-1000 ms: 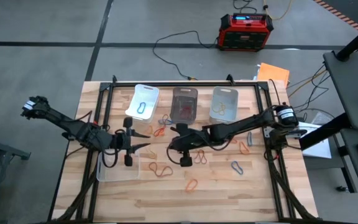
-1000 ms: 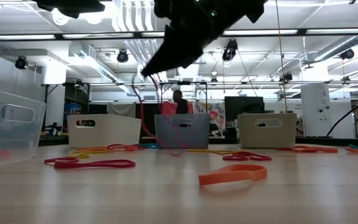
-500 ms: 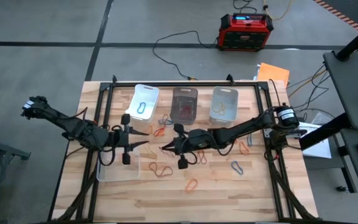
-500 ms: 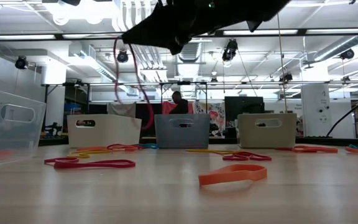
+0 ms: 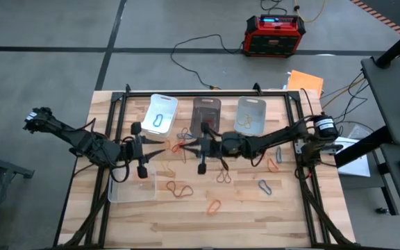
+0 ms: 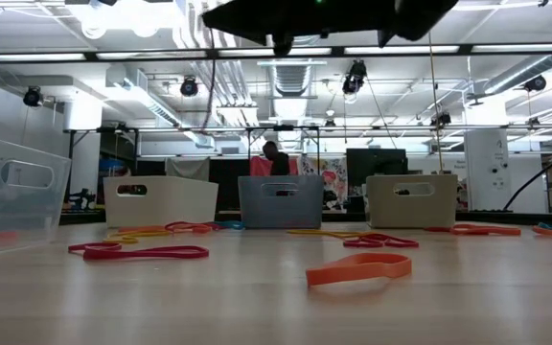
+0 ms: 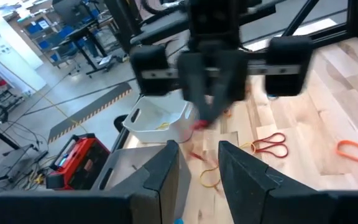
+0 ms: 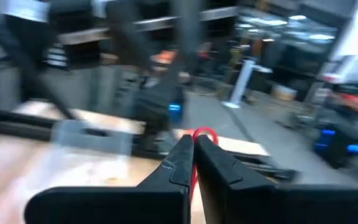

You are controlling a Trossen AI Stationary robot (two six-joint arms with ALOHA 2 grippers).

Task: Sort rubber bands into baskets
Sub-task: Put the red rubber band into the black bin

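Observation:
My right gripper is shut on a red rubber band and hangs over the table's middle, pointing left in front of the dark basket. My left gripper is open and holds nothing. It hovers level, facing the right gripper across a short gap. A white basket and a clear basket flank the dark one at the far edge, and another clear basket stands at the near left. Loose rubber bands lie on the wood. My right gripper pinches the red rubber band between its two fingertips. A small loop of the band sticks out past the tips. The fingers lie about level and point toward the table's left. The band is lifted clear of the table.
Orange and red bands lie toward the near edge, with more on the right. A black frame runs round the table's far part. A red-and-black box stands on the floor beyond.
My right gripper has risen from the table and tipped up from pointing down to about level, swinging toward the far left with the red band, which came clear of the wood. My left gripper has lifted a little.

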